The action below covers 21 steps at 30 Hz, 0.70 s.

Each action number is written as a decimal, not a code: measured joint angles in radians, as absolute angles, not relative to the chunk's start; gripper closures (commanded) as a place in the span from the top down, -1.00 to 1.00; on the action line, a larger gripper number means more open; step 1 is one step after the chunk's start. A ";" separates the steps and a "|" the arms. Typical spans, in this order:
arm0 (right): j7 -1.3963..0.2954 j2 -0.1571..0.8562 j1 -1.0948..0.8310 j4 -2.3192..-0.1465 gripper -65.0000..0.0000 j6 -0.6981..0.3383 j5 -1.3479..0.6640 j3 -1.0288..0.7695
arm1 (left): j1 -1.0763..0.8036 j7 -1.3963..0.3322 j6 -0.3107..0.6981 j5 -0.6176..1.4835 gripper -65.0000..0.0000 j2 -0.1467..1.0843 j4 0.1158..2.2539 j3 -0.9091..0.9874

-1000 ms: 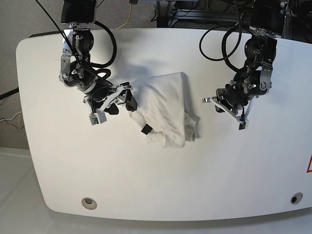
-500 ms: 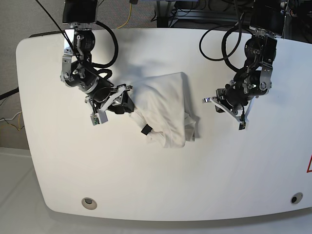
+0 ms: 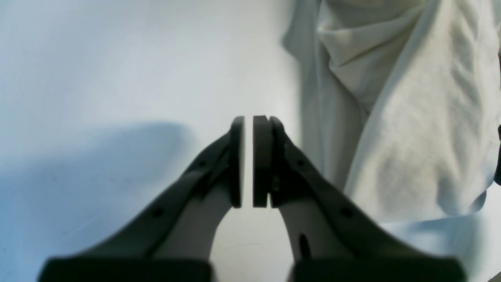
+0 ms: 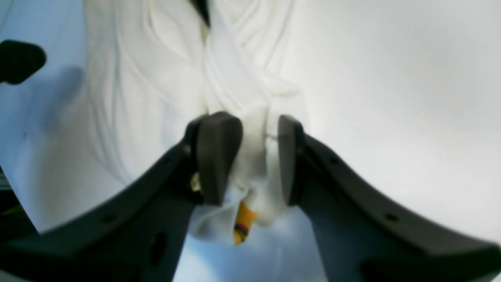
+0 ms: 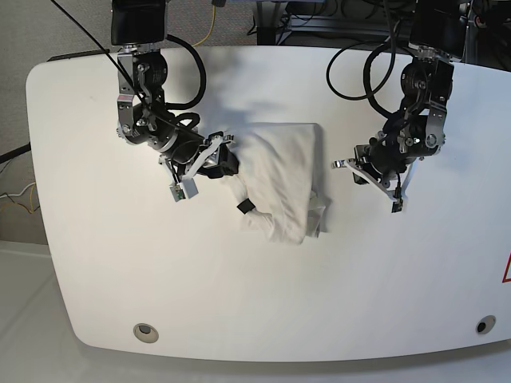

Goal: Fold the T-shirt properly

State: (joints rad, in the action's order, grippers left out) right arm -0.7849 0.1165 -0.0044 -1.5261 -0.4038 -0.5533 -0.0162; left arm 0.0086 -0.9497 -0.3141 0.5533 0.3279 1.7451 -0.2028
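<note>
The white T-shirt [image 5: 281,177] lies bunched in a rough fold at the table's middle, its small black tag [image 5: 244,206] at the lower left edge. My right gripper [image 5: 227,163] is at the shirt's left edge. In the right wrist view the gripper [image 4: 254,127] is closing on a fold of the T-shirt [image 4: 156,78], with a bit of orange print [image 4: 242,219] showing below. My left gripper [image 5: 345,165] hovers just right of the shirt, apart from it. In the left wrist view it [image 3: 247,122] is shut and empty, with the T-shirt [image 3: 411,137] to its right.
The white table [image 5: 239,295] has a round hole at the front left [image 5: 144,332] and another at the front right [image 5: 481,325]. Black cables [image 5: 359,72] hang by both arms at the back. A red mark [image 5: 506,271] sits at the right edge.
My right gripper has moved right, pushing the shirt's left edge. The bundle has shifted right and grown narrower. The left arm has not moved.
</note>
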 measured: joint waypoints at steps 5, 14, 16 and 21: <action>-0.781 0.117 0.005 -1.526 -0.38 -0.403 -0.554 -0.015 | 0.010 -0.950 -0.314 0.554 -0.92 0.327 1.745 -0.201; -0.779 0.117 0.019 -1.526 -0.84 -0.404 -0.557 -0.015 | 0.011 -0.950 -0.314 0.554 -0.92 0.327 1.745 -0.201; -0.779 0.117 0.019 -1.525 -0.99 -0.403 -0.556 -0.015 | 0.011 -0.950 -0.314 0.554 -0.92 0.327 1.745 -0.201; -0.779 0.117 0.019 -1.525 -0.99 -0.403 -0.557 -0.019 | 0.016 -0.950 -0.314 0.554 -0.92 0.327 1.744 -0.201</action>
